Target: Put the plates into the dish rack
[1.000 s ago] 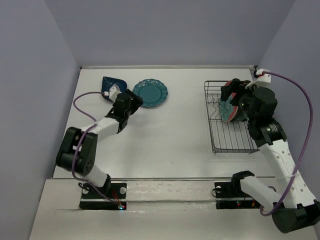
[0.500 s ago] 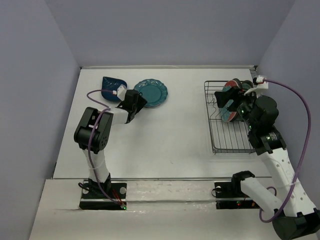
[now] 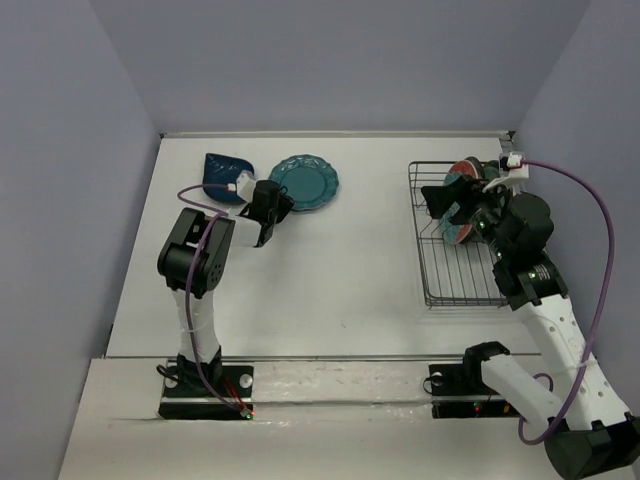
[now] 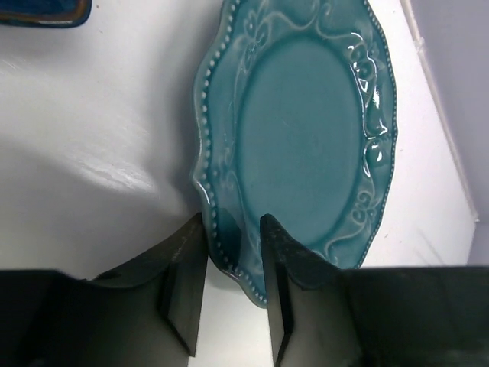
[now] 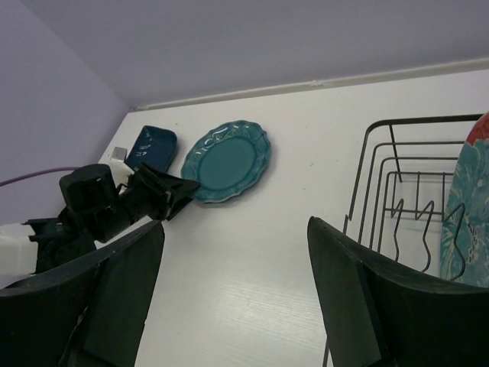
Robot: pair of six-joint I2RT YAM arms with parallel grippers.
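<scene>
- The navy leaf-shaped plate [image 3: 220, 170] lay flat on the desk [image 3: 340, 290], furthest to the left of the dish rack [image 3: 452, 285], and nothing touched it.
- The left gripper [image 4: 231, 238] had swung in over the last second, from beside the navy plate towards the dish rack side. It now sat at the near edge of the teal scalloped plate [image 3: 305, 182].
- Its jaws had narrowed from wide to mostly shut. One sat outside the beaded rim and the other on the plate's face. I could not tell whether they had actually bitten down yet.
- The teal scalloped plate was still flat on the desk, well to the left of the dish rack and level with its far end. I judged that pickup to be the step in hand, with the lift yet to come.
- In the dish rack, the racked plates [image 3: 455, 232] stood on edge between the tines at the far end. The near half of the rack was bare wire. I could not count them from here.
- The right gripper [image 3: 448, 198] had pulled back slightly and hung over the far end of the dish rack, by those plates. Its jaws were spread wide and held nothing. That told me its last plate was seated and the rack had room for the next.
</scene>
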